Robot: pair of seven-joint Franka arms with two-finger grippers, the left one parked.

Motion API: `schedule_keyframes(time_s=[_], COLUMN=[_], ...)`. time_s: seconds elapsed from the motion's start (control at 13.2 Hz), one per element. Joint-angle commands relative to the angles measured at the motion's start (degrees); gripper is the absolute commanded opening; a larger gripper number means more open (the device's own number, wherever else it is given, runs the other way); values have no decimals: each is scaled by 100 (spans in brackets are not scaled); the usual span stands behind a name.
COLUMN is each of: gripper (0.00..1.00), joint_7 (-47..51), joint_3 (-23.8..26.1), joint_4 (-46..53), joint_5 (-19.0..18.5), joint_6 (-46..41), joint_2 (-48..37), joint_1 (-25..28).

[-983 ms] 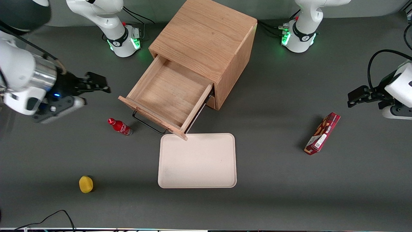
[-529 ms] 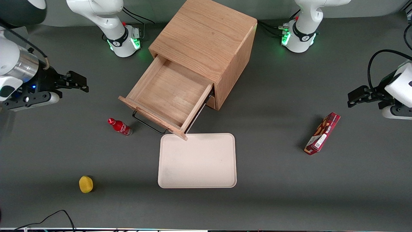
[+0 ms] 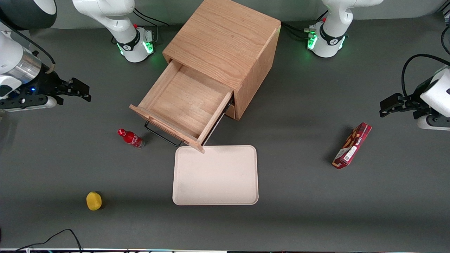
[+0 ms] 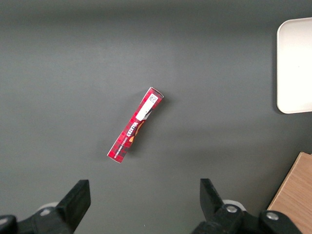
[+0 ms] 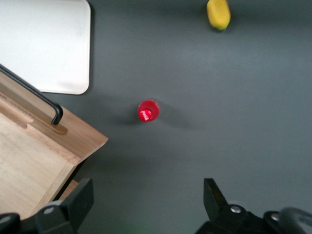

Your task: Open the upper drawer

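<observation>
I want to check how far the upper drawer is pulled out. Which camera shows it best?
The front view: the whole upper drawer shows, pulled well out of the cabinet, gripper away toward the working arm's end, jaws open. The right wrist view shows only its front corner and handle; the left wrist view shows none of it.

no legible text, red box and red bottle print (too small)

The upper drawer and its cabinet are light oak with visible grain and a matt finish; the handle is black wire. The gripper, well clear of the drawer toward the working arm's end, is matt black plastic. The table is matt dark grey, the tray smooth matt cream plastic, and the red bottle glossy.
</observation>
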Motion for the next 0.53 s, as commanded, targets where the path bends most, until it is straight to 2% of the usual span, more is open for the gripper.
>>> schedule_keyframes(time_s=[0.0,0.15,0.3,0.45], gripper=[100,100,100,100], joint_7=[579,855,907,899], joint_3=[-22,-14,-22,-31], joint_4=[906,1023,954,944], joint_5=[-240,-214,30,76], joint_6=[-382,-691,-700,-735], joint_2=[550,613,578,552], joint_1=[78,78,43,34])
